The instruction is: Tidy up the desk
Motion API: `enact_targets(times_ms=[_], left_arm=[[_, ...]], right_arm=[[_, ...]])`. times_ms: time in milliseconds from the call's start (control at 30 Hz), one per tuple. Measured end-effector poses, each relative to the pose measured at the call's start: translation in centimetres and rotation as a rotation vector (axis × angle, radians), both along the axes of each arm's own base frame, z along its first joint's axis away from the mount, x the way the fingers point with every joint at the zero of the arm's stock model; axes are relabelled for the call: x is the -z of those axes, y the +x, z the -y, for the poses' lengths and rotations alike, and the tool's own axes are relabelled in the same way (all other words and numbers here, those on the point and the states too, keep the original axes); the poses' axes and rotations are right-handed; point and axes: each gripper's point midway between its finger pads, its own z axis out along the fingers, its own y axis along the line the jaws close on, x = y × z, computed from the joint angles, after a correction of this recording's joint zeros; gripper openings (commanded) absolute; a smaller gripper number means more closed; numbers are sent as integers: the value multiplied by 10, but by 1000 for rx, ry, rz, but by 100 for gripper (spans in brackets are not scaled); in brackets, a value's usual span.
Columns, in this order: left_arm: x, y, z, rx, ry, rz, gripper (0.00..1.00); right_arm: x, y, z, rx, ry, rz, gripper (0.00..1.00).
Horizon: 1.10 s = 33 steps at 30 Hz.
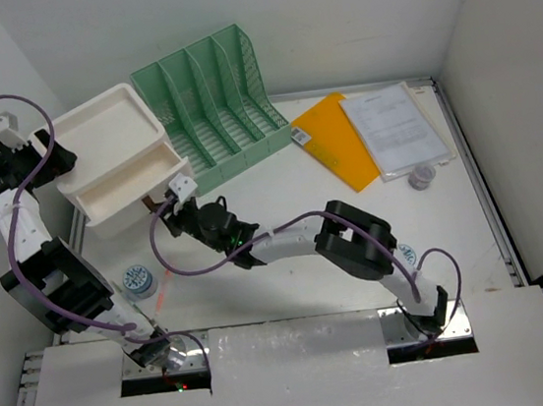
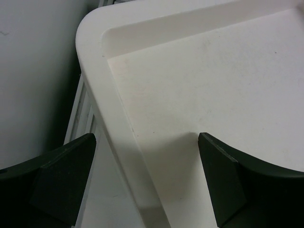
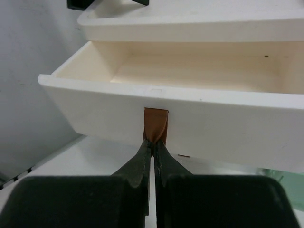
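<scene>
At the far left of the counter (image 1: 474, 238), which lies under everything, the right claw (image 3: 153, 142) is pinched tight on the brown pull tab (image 3: 156, 121) of the half-open drawer (image 3: 237, 128), while the left claw (image 2: 146, 137) hangs spread wide over the drawer box's top tray (image 2: 213, 85). The step is probably opening the drawer. The next move calls for letting go of the tab.
</scene>
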Motion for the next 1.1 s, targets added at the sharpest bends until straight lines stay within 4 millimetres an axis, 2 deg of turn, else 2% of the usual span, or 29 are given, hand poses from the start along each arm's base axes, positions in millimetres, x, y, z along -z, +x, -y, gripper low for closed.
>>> enact_targets(times_ms=[167,267,333,367,400,433,500,600,700,767,833,867,933,1000,1100], left_arm=[[-1,0,-3,-15,8,-3,87],[-1,0,-5,-25,15,-5,87],[-2,0,-6,-29,18,-6,87],[-1,0,-7,-30,20,-8,87],[-1,-1,-7,-30,21,-9,87],[-1,-1,-7,-31,23,-11,88],[-2,-1,-8,-27,33,-13,88],[-3,-2,-9,-24,49,-20,91],[-3,-3,-10,-19,66,-26,92],[-4,-4,-11,-14,76,-29,93],[-4,-4,-11,-11,84,-32,93],[-4,-4,-11,-9,87,-33,93],[-4,-4,-11,-7,89,-34,93],[-5,-5,-11,-5,93,-34,93],[-5,-5,-11,-2,97,-35,94]], right_arm=[[-9,-31,25,-33,3,21,0],[-12,-46,25,-62,-6,28,0],[-11,-55,22,-87,-26,28,38],[-8,-58,21,-96,-46,27,51],[-5,-60,23,-103,-74,33,71],[-2,-61,27,-106,-95,28,80],[5,-66,48,-97,-171,22,95],[0,-73,88,-67,-284,7,99],[-27,-73,138,15,-395,-35,99],[-49,-66,182,102,-464,-102,99],[-59,-51,235,187,-500,-204,99],[-56,-40,271,254,-513,-270,99],[-33,-28,348,410,-554,-405,99],[7,-39,421,544,-622,-562,99],[58,-78,483,646,-747,-765,99]])
